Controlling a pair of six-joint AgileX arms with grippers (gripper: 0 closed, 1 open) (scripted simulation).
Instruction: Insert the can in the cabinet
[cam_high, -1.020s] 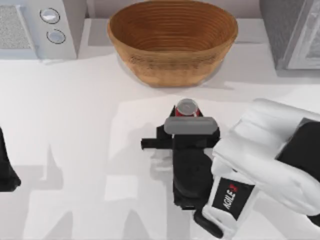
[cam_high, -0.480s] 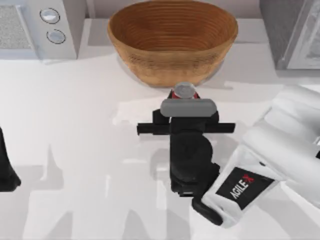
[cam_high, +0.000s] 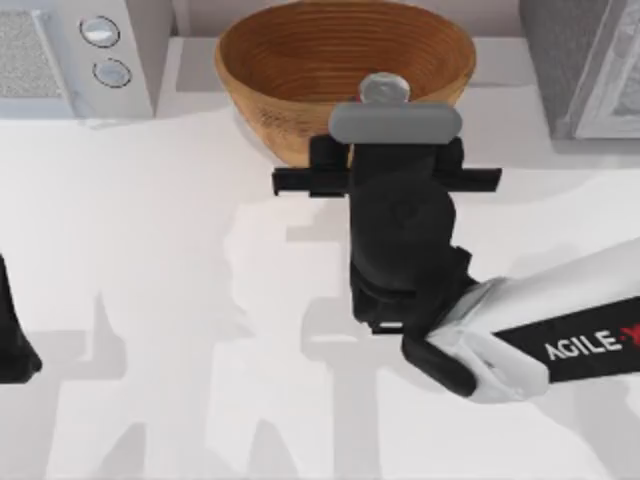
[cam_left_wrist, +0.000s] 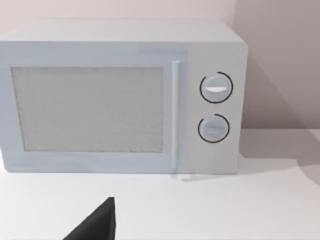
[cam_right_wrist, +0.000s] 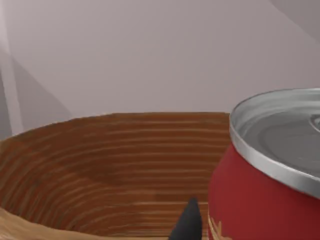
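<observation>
Top view: my right gripper (cam_high: 385, 108) pinches the can (cam_high: 384, 90) over the basket (cam_high: 260, 60); next, carry toward the cabinet (cam_high: 560, 60) at two o'clock.

Wicker basket (cam_high: 300, 60) stands between microwave (cam_high: 75, 55) and cabinet (cam_high: 580, 65); table (cam_high: 150, 250) in front lies open.

- Top view: overhead, looking down on table (cam_high: 150, 250)
- Left wrist view: low, level, faces microwave (cam_left_wrist: 120, 95), also at top view's upper left
- Right wrist view: very close to can (cam_right_wrist: 265, 170), facing basket (cam_right_wrist: 100, 165); both shared with top view
</observation>
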